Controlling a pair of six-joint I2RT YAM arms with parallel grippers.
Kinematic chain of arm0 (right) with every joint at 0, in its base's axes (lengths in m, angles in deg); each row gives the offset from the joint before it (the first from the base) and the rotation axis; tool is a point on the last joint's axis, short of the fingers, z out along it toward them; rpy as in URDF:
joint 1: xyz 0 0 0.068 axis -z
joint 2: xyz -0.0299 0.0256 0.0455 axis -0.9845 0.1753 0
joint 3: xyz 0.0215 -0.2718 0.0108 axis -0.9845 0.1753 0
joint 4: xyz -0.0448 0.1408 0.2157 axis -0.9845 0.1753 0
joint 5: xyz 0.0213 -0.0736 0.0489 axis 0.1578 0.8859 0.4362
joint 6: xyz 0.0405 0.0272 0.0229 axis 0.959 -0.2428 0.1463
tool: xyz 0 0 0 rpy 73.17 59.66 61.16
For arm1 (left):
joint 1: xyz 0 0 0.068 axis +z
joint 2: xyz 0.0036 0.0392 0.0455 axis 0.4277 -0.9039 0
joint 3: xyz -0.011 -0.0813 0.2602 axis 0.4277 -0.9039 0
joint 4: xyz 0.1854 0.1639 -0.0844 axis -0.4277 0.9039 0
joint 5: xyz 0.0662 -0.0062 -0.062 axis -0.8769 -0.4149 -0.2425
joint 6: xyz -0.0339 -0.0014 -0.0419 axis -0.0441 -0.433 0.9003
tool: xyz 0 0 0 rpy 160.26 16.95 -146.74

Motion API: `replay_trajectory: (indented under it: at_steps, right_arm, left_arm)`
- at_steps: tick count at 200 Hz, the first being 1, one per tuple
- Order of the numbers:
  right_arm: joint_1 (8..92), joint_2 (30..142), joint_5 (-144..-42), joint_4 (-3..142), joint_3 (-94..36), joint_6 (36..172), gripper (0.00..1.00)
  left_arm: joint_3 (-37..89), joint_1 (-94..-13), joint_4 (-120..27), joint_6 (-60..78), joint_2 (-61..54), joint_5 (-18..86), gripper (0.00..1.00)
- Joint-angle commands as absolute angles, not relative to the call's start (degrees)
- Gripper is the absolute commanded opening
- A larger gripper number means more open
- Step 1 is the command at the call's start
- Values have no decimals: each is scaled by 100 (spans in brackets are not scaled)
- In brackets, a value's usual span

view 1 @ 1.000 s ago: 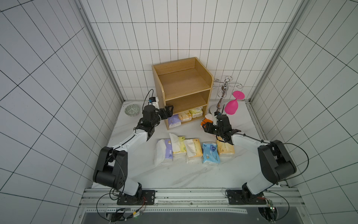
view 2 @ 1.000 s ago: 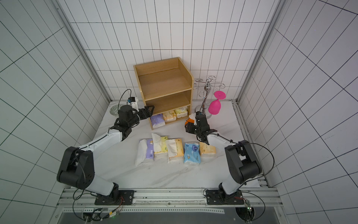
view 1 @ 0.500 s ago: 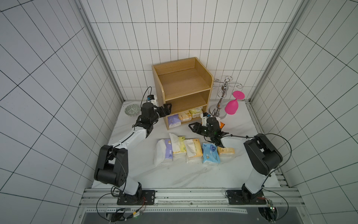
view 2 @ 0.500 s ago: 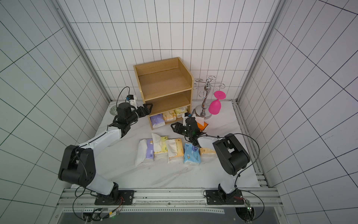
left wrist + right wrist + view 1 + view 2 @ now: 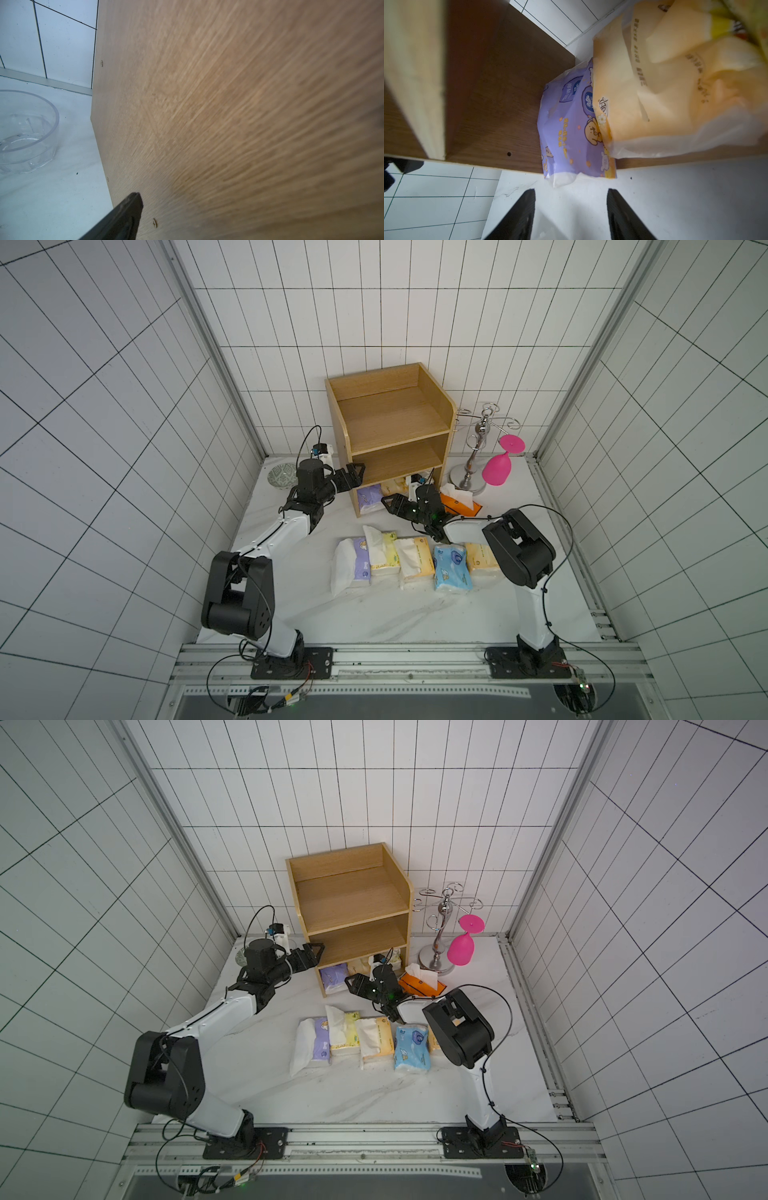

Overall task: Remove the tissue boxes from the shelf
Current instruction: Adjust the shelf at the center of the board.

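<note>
The wooden shelf (image 5: 390, 431) (image 5: 349, 907) stands at the back. Its bottom tier holds three tissue boxes: a purple pack (image 5: 370, 497) (image 5: 571, 128), a pale orange pack (image 5: 654, 93) and a yellow pack (image 5: 737, 20). My right gripper (image 5: 392, 506) (image 5: 571, 191) is open and empty, low on the table just in front of the purple pack. My left gripper (image 5: 355, 475) is open and empty, close against the shelf's left outer side (image 5: 228, 104); one finger (image 5: 133, 199) shows there. A bright orange pack (image 5: 459, 504) lies right of the shelf. Several packs (image 5: 417, 562) lie in a row at mid-table.
A clear glass bowl (image 5: 282, 477) (image 5: 27, 133) sits left of the shelf by the back wall. A silver cup stand (image 5: 478, 456) with a hanging pink glass (image 5: 498, 468) stands right of the shelf. Tiled walls close in on three sides.
My right gripper swung left, from beside the bright orange pack to the front of the shelf's bottom tier. That pack stays on the table. My left gripper edged slightly to the left.
</note>
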State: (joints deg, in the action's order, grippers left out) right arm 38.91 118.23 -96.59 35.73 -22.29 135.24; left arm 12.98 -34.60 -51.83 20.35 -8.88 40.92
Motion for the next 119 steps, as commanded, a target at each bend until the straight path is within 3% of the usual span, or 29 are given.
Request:
replay_trajectory:
  at_steps: [1,93,119]
  right_arm:
    - [3824,12056,-9394,3788,-2652,13382,59]
    - [3744,12667,-9281,4008,-3410,13052,60]
    - [3726,12727,-9324,4024,-3471,13029,52]
  left_arm:
    - [1289,-3306,-5135,1999,-863,4129,95]
    - [1221,-3279,-5188,2091,-836,4418,95]
    - [1203,-3279,-5163,2099,-805,4416,95]
